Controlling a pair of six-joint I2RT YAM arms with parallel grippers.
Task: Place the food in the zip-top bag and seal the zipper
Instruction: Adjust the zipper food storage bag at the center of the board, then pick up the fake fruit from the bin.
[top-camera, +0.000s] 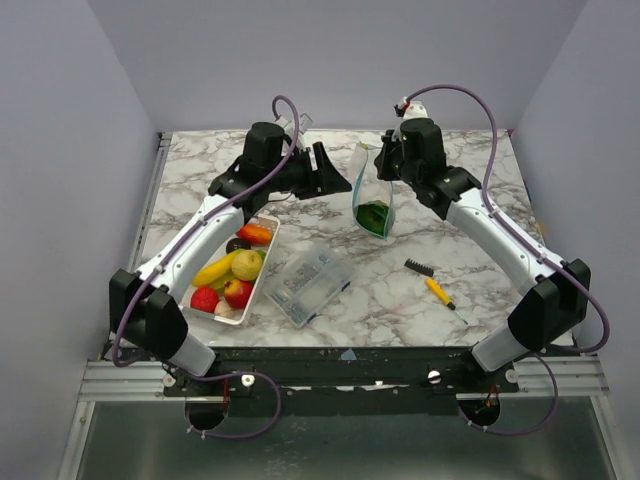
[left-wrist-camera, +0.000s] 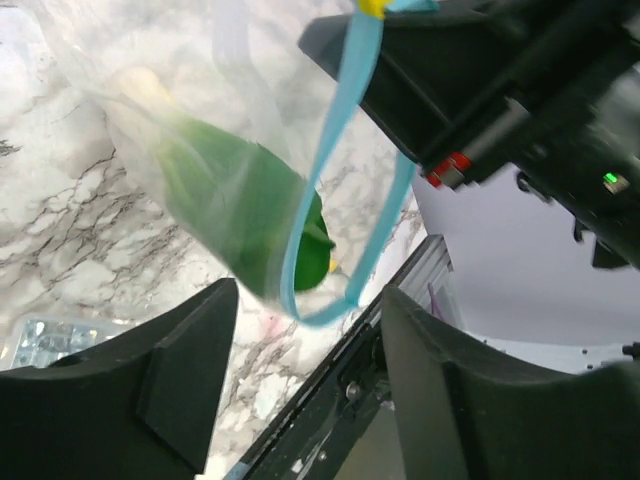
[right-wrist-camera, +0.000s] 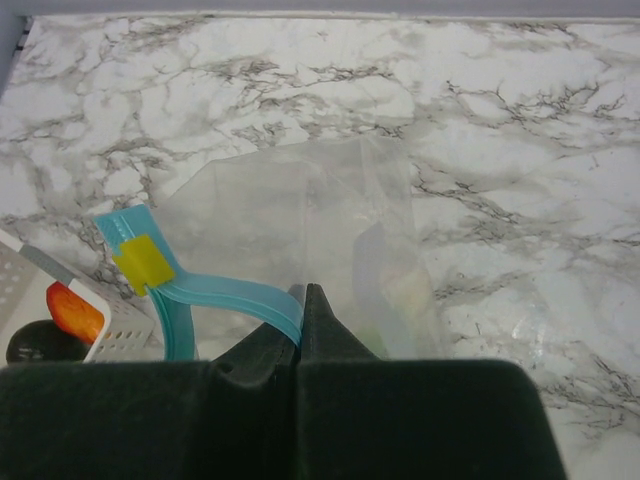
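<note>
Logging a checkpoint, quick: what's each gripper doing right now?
Left gripper: open, holding nothing.
Right gripper: closed on the light blue zipper strip of the clear floppy plastic bag.

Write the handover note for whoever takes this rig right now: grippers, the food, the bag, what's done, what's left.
Left gripper: open, empty, facing the bag's mouth.
Right gripper: shut on the light blue zipper strip, holding the clear floppy zip-top bag up by its mouth.
Done: one green toy piece is inside the bag.
Left: the yellow banana, round yellow fruit, red apples and orange-red piece lie in the white tray. Bag them, then seal the zipper, which is open.
</note>
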